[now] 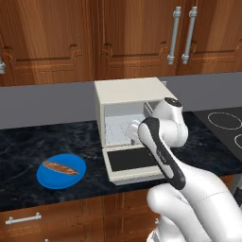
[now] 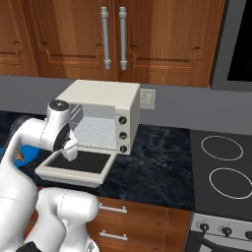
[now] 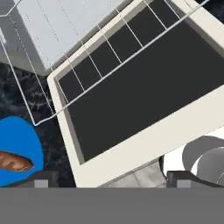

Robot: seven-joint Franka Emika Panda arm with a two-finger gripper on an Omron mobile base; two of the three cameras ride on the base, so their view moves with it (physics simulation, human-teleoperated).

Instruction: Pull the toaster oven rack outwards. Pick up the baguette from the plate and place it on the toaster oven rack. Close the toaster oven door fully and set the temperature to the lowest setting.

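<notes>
The cream toaster oven [image 1: 127, 94] stands on the dark counter with its door [image 1: 130, 160] folded down flat. The wire rack [image 3: 114, 52] sticks out of the cavity over the inner part of the door's dark glass [image 3: 144, 96]. My gripper [image 3: 109, 181] hangs just above the door [image 2: 78, 165], open, with its fingertips [image 3: 41, 181] far apart and nothing between them. Left of the oven lies the blue plate [image 1: 61, 171] with the brown baguette [image 1: 60, 167] on it; plate [image 3: 17, 146] and baguette [image 3: 13, 161] also sit at the lower left of the hand view. Three knobs [image 2: 122, 134] line the oven's right panel.
A black cooktop [image 2: 224, 167] lies on the counter right of the oven. Wooden wall cabinets [image 1: 142, 38] hang above, and a wall outlet [image 2: 147, 98] sits behind the oven. Drawers [image 2: 113, 216] run below the counter edge. Bare dark counter [image 2: 157, 162] lies between oven and cooktop.
</notes>
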